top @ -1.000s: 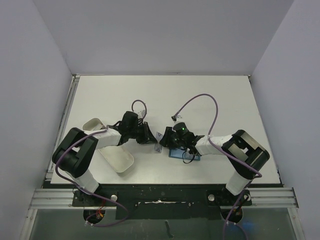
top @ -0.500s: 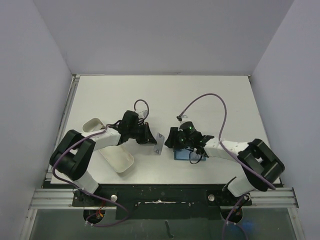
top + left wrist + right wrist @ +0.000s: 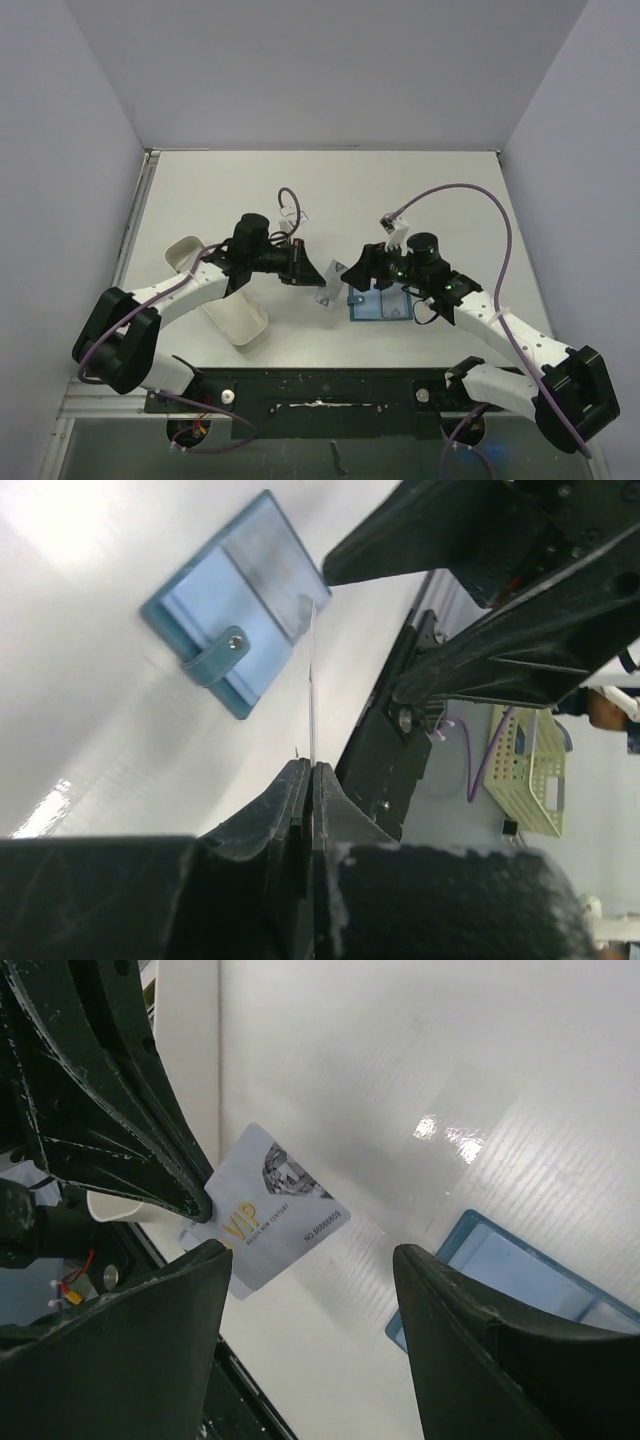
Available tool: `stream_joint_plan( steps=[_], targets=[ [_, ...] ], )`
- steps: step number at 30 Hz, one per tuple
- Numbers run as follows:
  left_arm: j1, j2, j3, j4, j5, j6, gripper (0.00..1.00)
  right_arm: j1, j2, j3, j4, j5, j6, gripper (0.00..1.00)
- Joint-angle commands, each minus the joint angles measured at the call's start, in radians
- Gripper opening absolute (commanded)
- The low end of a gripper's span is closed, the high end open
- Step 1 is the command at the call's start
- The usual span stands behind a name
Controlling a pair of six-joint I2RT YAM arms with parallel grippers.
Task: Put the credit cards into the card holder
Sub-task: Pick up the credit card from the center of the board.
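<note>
Your left tool (image 3: 312, 277) is pressed together on a card (image 3: 324, 290), a thin, flat, pale grey-white rectangle. In the left wrist view the card (image 3: 312, 685) shows edge-on as a hairline rising from the closed black fingers (image 3: 300, 785). The right wrist view gives its face (image 3: 272, 1210): glossy, with gold "VIP" lettering, a small dark emblem and rounded corners. Its lower edge is clear of the surface (image 3: 430, 200). Your right tool (image 3: 356, 272) has its jaws apart, gripping nothing, and it hovers just right of the card over the far left corner of the card holder (image 3: 381, 306). The card holder lies flat on the surface, right of centre toward the near edge. It is a teal-blue rectangle with a paler, shinier pocket panel, plus a strap tab (image 3: 213, 660) carrying a small pale snap stud. The card's tip sits just beside the holder's left edge. A long white oblong tray (image 3: 238, 322) with smooth rounded ends lies at the near left, partly under your left arm, well apart from the holder. The surface is matte white with soft glare patches. It runs wide toward the far wall behind both tools, while the two tools crowd close together at the middle.
</note>
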Motion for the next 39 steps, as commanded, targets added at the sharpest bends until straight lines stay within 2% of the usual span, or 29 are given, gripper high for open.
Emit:
stream_joint_plan(
  steps=[1,4,6,8,14,22,23,25,26,32,39],
  targets=[
    [-0.023,-0.037,-0.020,0.166,0.124,-0.027,0.00,-0.013,-0.006,-0.006,0.040,-0.118,-0.010,0.67],
    [-0.040,-0.033,-0.026,0.197,0.138,-0.041,0.00,-0.015,0.012,-0.012,0.078,-0.140,0.013,0.66],
    [-0.044,-0.030,-0.028,0.202,0.138,-0.043,0.00,-0.015,0.012,-0.024,0.118,-0.167,0.035,0.60],
    [-0.043,-0.027,-0.033,0.213,0.145,-0.052,0.00,-0.020,0.005,-0.043,0.154,-0.185,0.063,0.47],
    [-0.037,-0.030,-0.059,0.264,0.175,-0.097,0.00,-0.061,-0.041,-0.105,0.252,-0.241,0.135,0.01],
    [-0.024,-0.055,-0.149,0.577,0.231,-0.326,0.14,-0.099,-0.117,-0.146,0.343,-0.306,0.244,0.00],
    [-0.024,-0.057,-0.158,0.600,0.233,-0.341,0.14,-0.101,-0.124,-0.146,0.347,-0.307,0.253,0.00],
    [-0.023,-0.057,-0.167,0.628,0.235,-0.359,0.01,-0.104,-0.131,-0.147,0.351,-0.306,0.272,0.00],
    [-0.024,-0.056,-0.171,0.640,0.235,-0.367,0.00,-0.106,-0.134,-0.147,0.349,-0.304,0.277,0.00],
    [-0.020,-0.074,-0.181,0.609,0.214,-0.353,0.00,-0.194,-0.198,-0.150,0.281,-0.285,0.285,0.00],
    [-0.013,-0.068,-0.188,0.568,0.200,-0.328,0.00,-0.309,-0.246,-0.155,0.235,-0.351,0.285,0.00]
  ],
)
